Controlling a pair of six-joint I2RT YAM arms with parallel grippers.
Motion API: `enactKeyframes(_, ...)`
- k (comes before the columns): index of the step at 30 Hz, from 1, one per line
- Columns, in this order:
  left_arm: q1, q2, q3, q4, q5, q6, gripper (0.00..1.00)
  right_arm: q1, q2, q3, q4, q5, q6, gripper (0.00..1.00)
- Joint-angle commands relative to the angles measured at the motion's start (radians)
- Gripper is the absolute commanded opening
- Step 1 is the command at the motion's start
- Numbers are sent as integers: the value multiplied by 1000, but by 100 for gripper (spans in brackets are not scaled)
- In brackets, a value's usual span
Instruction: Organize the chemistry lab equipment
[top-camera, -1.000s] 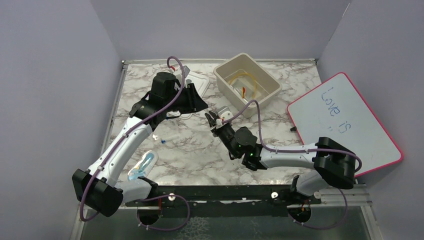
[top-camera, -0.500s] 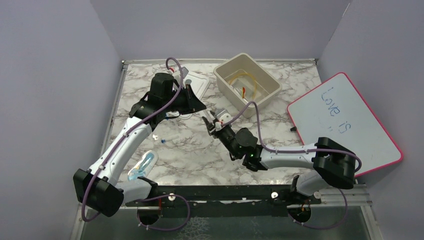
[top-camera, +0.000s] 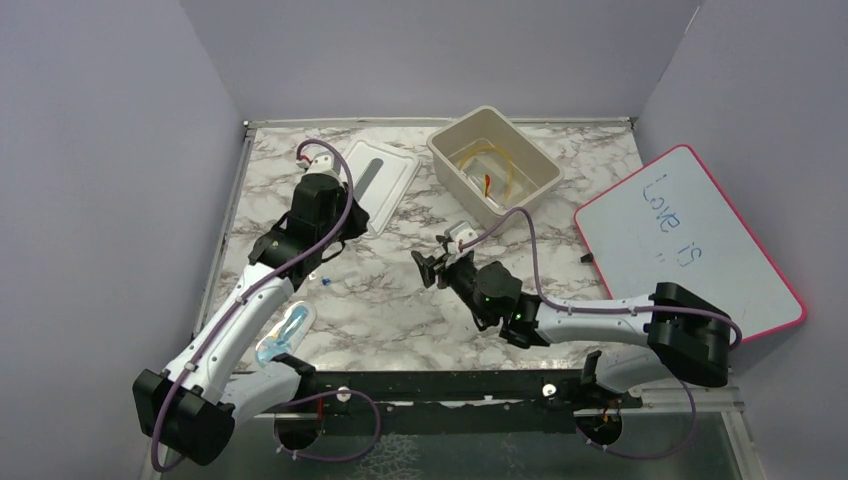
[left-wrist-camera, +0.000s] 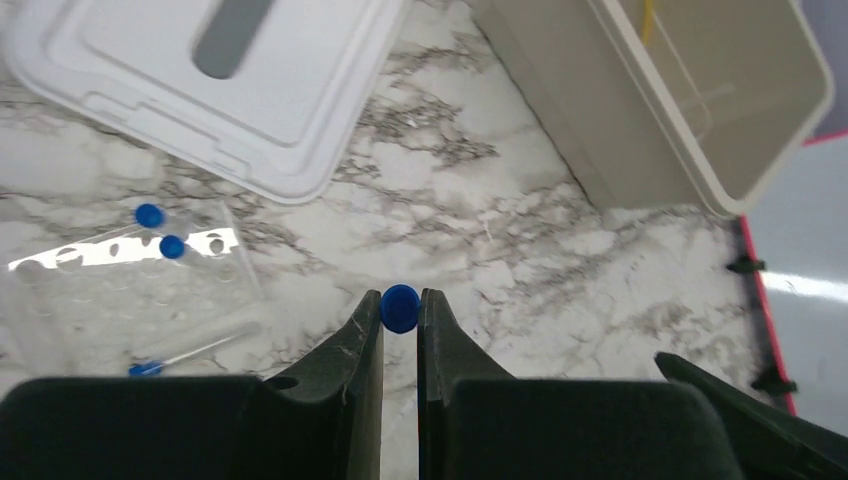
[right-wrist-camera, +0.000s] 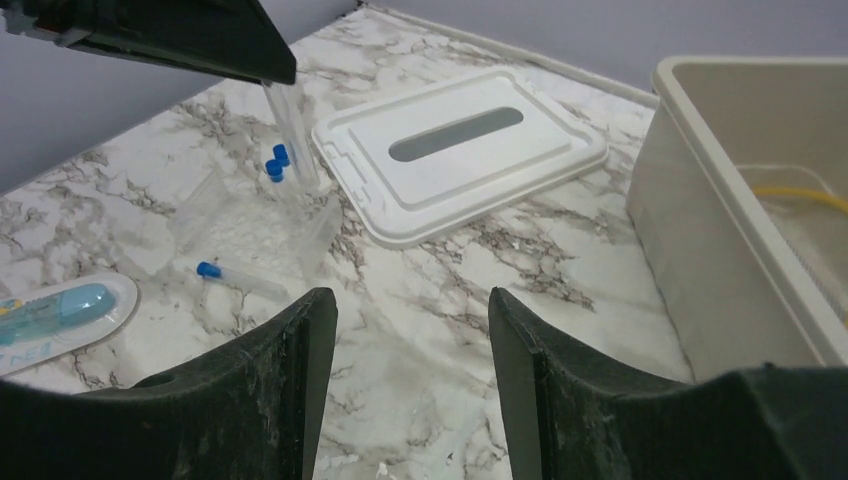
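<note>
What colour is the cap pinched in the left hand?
Solid blue. The cap sits between the left hand fingers, clearest in the left wrist view.

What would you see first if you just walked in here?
Probably the left gripper, pinching a blue-capped tube above the marble table. Next, the pink-edged whiteboard with blue writing at the right, and the beige bin at the back holding amber tubing.

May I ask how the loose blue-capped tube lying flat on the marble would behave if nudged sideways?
The loose blue-capped tube is a smooth round cylinder lying flat on the marble table, so it will probably roll. It looks clear, thin and empty, so likely light, and perhaps fragile under a hard squeeze.
</note>
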Motion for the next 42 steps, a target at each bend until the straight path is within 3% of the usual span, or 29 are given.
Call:
enactKeyframes(1,-66,-12,-35,36,-352,0,0,4,-33,-38,-104,78,150,61)
enactKeyframes(6,-165,21,-92,41,-609,-71,0,3,-49,-56,-140,106,172,61)
enactKeyframes(12,-183,21,-192,116,-728,-157,0,1,-66,-70,-163,111,169,61)
enactKeyframes(26,-131,112,-294,203,-757,-213,0,-4,-60,-71,-181,123,181,61)
enactKeyframes(42,-91,122,-399,402,-751,-107,0,-7,-43,-49,-200,127,171,61)
